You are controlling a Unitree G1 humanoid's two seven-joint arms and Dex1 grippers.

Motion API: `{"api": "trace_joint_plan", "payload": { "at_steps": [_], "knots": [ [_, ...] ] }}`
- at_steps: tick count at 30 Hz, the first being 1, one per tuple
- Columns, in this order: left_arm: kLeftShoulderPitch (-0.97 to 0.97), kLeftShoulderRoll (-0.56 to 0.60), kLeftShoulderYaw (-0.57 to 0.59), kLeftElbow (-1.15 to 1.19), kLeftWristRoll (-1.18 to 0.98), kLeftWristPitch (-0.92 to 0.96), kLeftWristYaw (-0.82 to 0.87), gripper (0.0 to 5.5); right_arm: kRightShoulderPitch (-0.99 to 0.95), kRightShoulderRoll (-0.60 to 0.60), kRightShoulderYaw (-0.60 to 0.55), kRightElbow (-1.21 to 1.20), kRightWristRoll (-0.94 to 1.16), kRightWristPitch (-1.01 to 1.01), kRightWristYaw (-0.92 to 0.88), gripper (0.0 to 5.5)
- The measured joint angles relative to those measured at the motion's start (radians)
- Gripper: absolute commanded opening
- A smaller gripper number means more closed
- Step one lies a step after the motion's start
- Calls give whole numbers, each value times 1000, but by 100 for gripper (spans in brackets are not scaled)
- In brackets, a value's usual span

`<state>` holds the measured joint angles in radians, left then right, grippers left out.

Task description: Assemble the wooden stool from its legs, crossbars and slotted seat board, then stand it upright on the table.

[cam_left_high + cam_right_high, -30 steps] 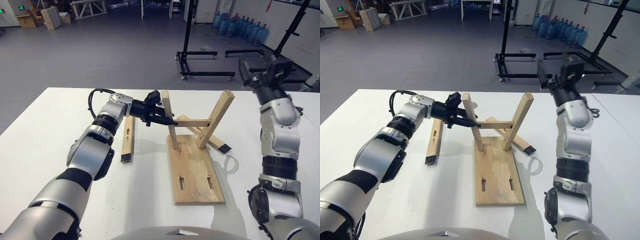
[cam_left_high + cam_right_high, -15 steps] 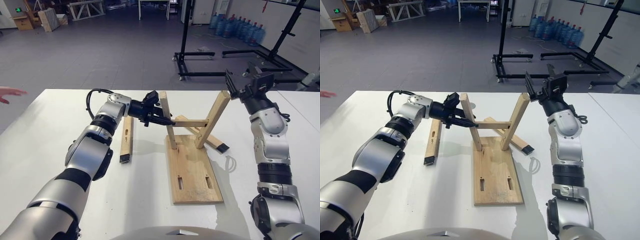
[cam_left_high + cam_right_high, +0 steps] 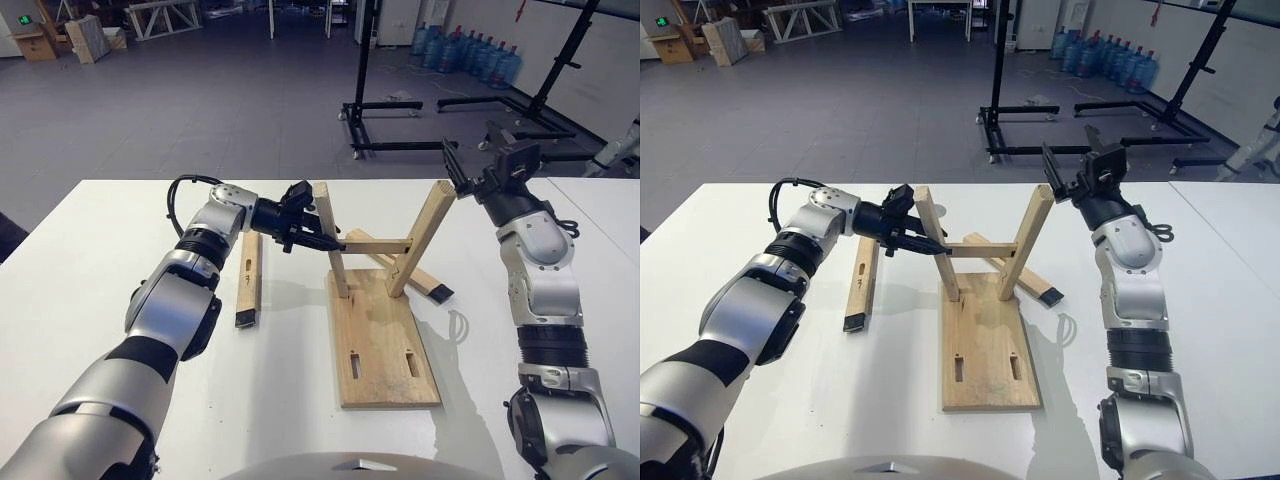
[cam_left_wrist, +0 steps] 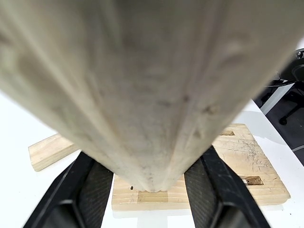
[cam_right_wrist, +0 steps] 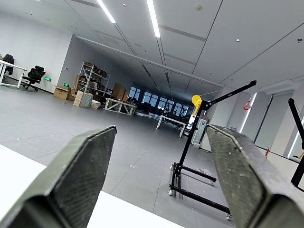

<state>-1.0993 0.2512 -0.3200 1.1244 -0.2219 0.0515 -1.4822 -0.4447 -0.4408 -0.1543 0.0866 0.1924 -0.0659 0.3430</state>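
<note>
Right end effector (image 3: 470,153) nearer wooden leg (image 3: 421,237)

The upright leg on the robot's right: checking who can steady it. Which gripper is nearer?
Right. The right gripper hangs open beside the top of the right upright leg; the left gripper sits across the crossbar, shut on the left upright leg.

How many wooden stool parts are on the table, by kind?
standing leg: 2
loose leg: 2
crossbar: 1
seat board: 1
Total: 6
</note>
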Motion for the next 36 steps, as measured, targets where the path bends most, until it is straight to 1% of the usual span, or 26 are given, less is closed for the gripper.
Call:
{"api": "trace_joint_plan", "payload": {
  "at_steps": [9, 16, 19, 23, 26, 27, 30, 34, 36],
  "knots": [
    [2, 0, 1, -3, 0, 0, 2, 203, 3, 0, 0, -5, -5, -2, 0, 351],
    [42, 6, 0, -95, 11, 34, 18, 203, -33, -52, 2, 104, -28, -53, 28, 351],
    [38, 12, 3, -120, 14, 41, -11, 203, 11, -48, -20, 188, -77, -89, -39, 351],
    [27, 12, 4, -103, 24, 41, -11, 203, 4, -26, -50, 191, -96, -135, -125, 351],
    [24, 12, 11, -93, 30, 41, -11, 203, 3, -21, -51, 191, -97, -135, -139, 351],
    [24, 12, 14, -92, 31, 41, -11, 238, 3, -21, -51, 191, -97, -136, -140, 351],
    [32, 18, 18, -54, 86, 52, 24, 272, 3, -21, -51, 194, -113, -143, -148, 351],
    [38, 32, 66, -48, 91, 76, 38, 349, 4, -15, -51, 205, -116, -147, -155, 351],
    [37, 41, 89, -60, 89, 85, 34, 352, 5, -14, -51, 204, -116, -155, -159, 351]
  ]
}}
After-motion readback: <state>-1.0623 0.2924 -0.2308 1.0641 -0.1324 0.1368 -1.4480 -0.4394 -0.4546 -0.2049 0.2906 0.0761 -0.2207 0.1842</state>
